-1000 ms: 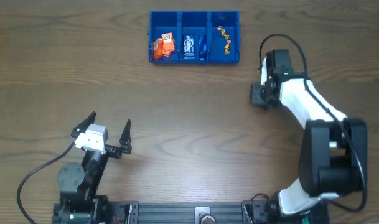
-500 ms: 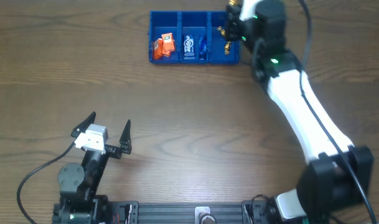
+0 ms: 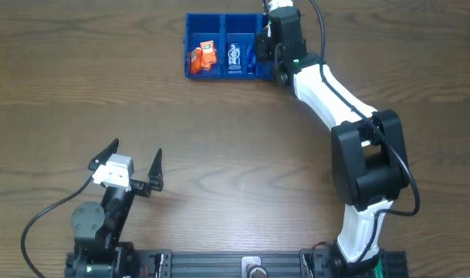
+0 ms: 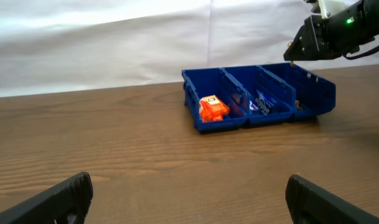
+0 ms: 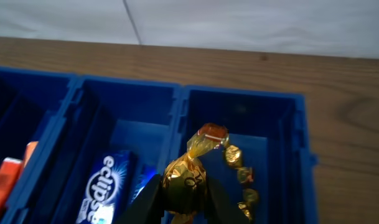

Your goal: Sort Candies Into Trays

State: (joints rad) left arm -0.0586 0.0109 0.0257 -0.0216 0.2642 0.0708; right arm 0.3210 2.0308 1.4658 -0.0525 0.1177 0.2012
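Right gripper (image 5: 184, 208), tips cut off, pinches gold candy (image 5: 184, 177), seemingly over tray (image 5: 239, 94).

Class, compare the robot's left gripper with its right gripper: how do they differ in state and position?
The left gripper is open and empty; the right gripper is shut on a gold-wrapped candy. The left gripper sits near its base, far from the blue tray; the right gripper is over the tray's end compartment, where other gold candies lie. Both have two dark fingers.
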